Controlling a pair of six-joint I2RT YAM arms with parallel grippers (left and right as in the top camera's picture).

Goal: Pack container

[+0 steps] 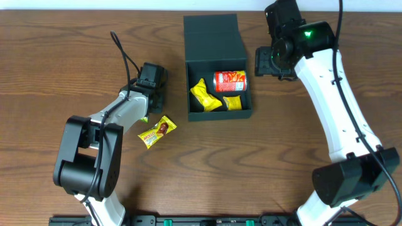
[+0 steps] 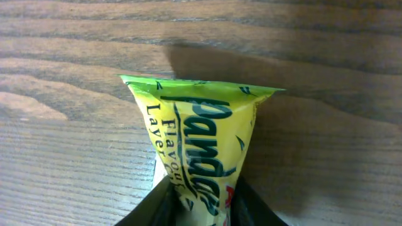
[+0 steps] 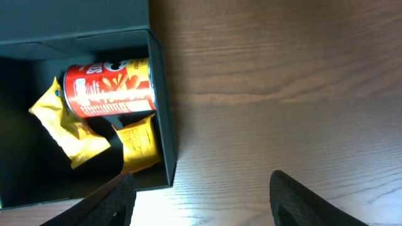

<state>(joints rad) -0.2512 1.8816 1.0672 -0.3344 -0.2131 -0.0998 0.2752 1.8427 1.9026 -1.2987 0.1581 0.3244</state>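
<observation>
At left, the left claw (image 2: 200,212) is closed on the narrow end of a green-and-yellow packet (image 2: 201,138) printed "Flavou" and "Layer" beside a larger dark word that is only partly legible. Just right of it a yellow-and-brown bar (image 1: 157,130) lies on the wooden table (image 1: 50,56), its lettering too small to read. The container (image 1: 213,37), a matte, dark teal-green square box, sits mid-table toward the far edge with its flap lid folded back, holding yellow packets (image 1: 205,95) and a red can (image 1: 230,80) on its side, while the right claw (image 3: 201,204) hangs open just right of it.
</observation>
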